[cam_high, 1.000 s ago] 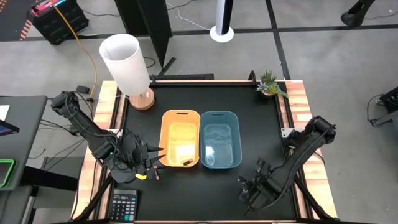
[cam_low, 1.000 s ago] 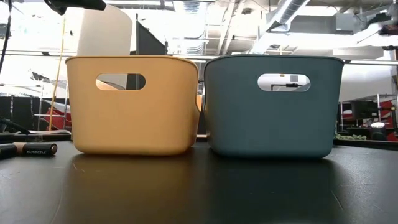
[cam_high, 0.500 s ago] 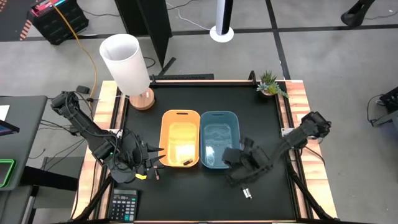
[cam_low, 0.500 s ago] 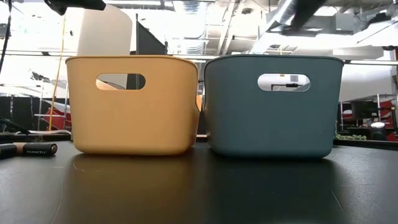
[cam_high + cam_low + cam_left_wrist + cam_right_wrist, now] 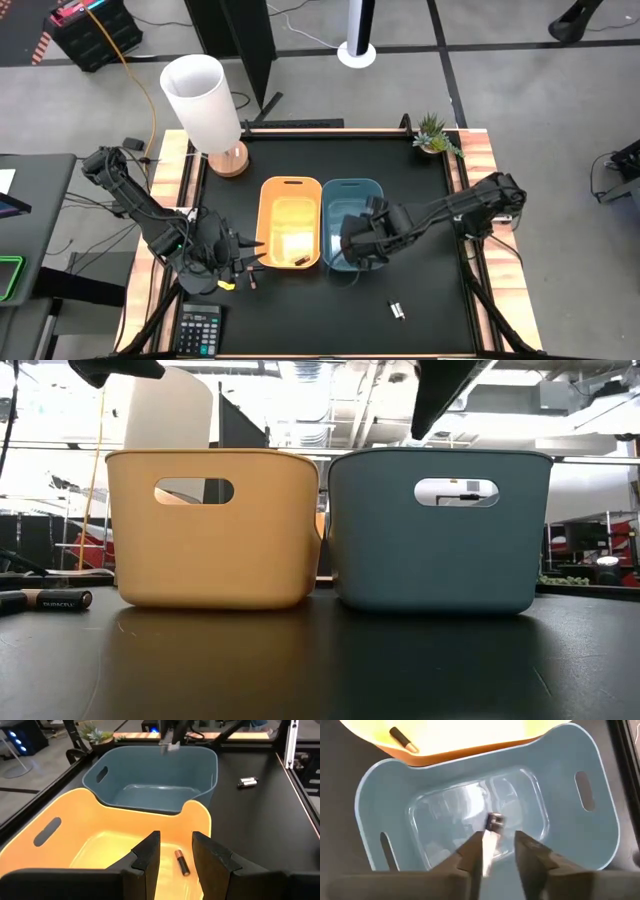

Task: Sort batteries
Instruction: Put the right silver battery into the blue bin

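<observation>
A yellow bin [image 5: 266, 228] and a blue bin [image 5: 383, 218] stand side by side mid-table. One dark reddish-brown battery [image 5: 181, 861] lies on the yellow bin's floor. Another dark battery [image 5: 253, 283] lies on the table by my left gripper [image 5: 250, 256]. That gripper is open and hovers at the yellow bin's near left corner. My right gripper [image 5: 350, 250] hangs over the near end of the blue bin, open, with a silvery-white battery [image 5: 491, 832] just let go. More silvery battery [image 5: 396, 309] lies on the table near the right of the bins. My right gripper has just let the silvery-white battery drop from between its two fingers [image 5: 472, 851], coming from above and pointing down into the blue bin. The battery's one end [image 5: 494, 821] sticks out past the fingertips toward the bin floor. It is still clear of bin and table.
A white lamp [image 5: 205, 105] stands at the far left corner, a small plant [image 5: 435, 135] at the far right corner, and a grey calculator [image 5: 198, 330] at the near left edge. Bare black tabletop lies near and right of the bins.
My right gripper rose from the table's near right part and travelled left and toward the far edge, ending over the blue bin where it let go of a silvery battery. A silvery battery stayed on the table where the gripper had been.
</observation>
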Robot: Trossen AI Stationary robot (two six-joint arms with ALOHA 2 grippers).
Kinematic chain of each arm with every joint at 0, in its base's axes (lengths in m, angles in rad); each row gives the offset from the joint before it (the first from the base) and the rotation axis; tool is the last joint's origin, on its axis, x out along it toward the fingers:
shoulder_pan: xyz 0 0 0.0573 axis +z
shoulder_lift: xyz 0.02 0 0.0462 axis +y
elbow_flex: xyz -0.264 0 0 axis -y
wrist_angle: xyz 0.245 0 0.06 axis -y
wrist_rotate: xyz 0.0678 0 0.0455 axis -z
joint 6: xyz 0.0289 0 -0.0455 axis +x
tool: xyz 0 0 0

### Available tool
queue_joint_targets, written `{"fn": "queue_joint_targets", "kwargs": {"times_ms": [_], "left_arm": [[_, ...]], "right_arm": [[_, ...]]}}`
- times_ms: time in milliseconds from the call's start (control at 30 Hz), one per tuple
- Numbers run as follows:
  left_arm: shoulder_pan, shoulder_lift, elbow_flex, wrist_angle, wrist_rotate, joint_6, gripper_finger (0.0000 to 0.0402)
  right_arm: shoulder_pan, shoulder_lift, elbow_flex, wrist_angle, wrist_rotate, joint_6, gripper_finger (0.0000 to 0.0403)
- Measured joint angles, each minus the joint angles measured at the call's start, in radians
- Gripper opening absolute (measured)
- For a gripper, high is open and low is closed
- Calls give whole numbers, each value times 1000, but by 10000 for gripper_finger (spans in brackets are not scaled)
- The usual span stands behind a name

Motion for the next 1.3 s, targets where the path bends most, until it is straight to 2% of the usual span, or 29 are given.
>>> {"fn": "queue_joint_targets", "kwargs": {"times_ms": [167, 300, 567, 833, 1067, 1200, 1300], "left_arm": [[0, 0, 0, -54, 3, -50, 107], [0, 0, 0, -78, 24, -84, 107], [0, 0, 0, -81, 54, -89, 107], [0, 0, 0, -79, 62, -92, 107], [0, 0, 0, -90, 72, -76, 107], [0, 1, 0, -89, 72, -69, 107], [0, 1, 0, -90, 72, -69, 107]], "right_arm": [[-5, 0, 0, 0, -1, 0, 211], [14, -2, 0, -3, 0, 3, 245], [153, -66, 0, -21, 14, 125, 240], [383, -79, -28, -142, 17, 504, 229], [584, -62, -122, -52, 13, 858, 228], [634, -15, -182, 24, 13, 1005, 228], [654, 35, -216, 85, 12, 1057, 228]]}}
